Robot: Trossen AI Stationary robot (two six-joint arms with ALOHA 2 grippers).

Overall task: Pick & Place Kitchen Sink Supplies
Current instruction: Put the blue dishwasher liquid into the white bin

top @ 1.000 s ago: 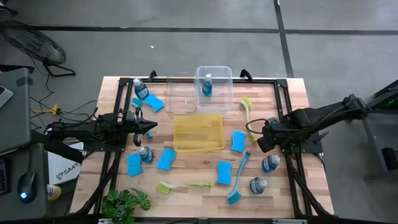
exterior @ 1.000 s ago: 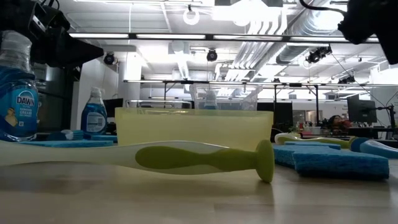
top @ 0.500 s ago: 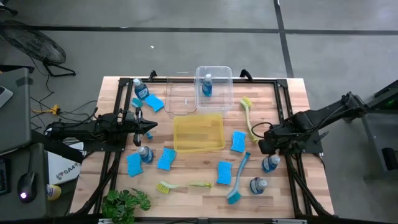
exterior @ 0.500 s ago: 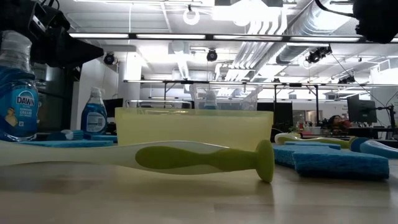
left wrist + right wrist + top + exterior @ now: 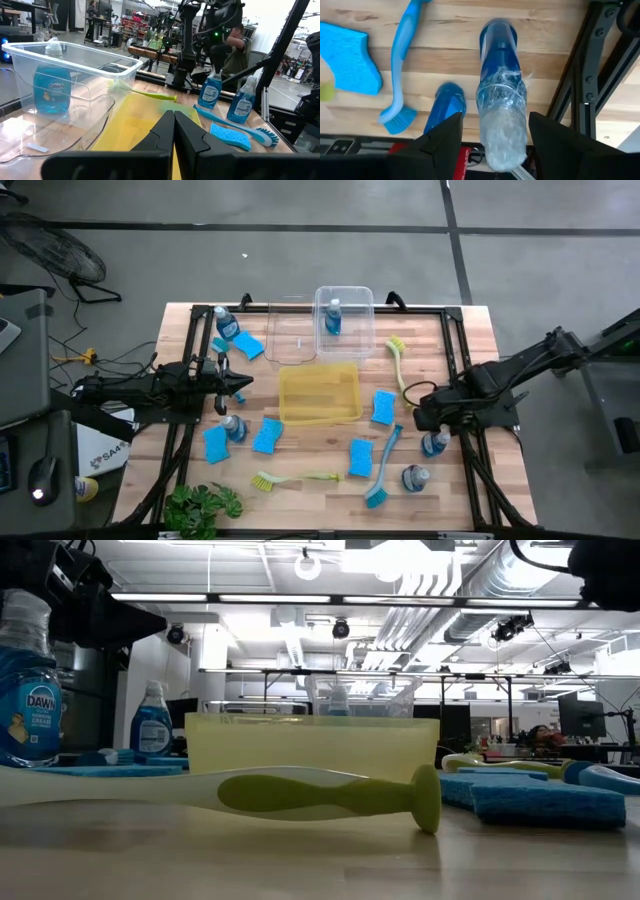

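Note:
The supplies lie scattered on the wooden table (image 5: 430, 330). Blue-liquid bottles stand at the right (image 5: 435, 443) and near right (image 5: 415, 477). A third (image 5: 233, 426) is at the left. Blue sponges (image 5: 383, 406) (image 5: 267, 436), a blue brush (image 5: 383, 470) and yellow-green brushes (image 5: 397, 360) (image 5: 295, 478) lie around the yellow bin (image 5: 345, 368). My right gripper (image 5: 424, 420) hangs open above the right bottle (image 5: 499, 85), pointing steeply down, a finger (image 5: 440, 145) on either side of it in the wrist view. My left gripper (image 5: 243, 383) waits shut at the left, level.
Two clear bins (image 5: 292, 355) (image 5: 362, 300) stand at the far middle, one holding a bottle (image 5: 333, 317). Another bottle (image 5: 225, 323) and a sponge (image 5: 250, 345) sit far left. A leafy plant (image 5: 205, 505) is at the near left corner. Black frame rails (image 5: 592, 75) run beside the right bottle.
My right gripper has drifted toward the table's near edge, over the right bottle, and has rolled about its own axis. It stays open.

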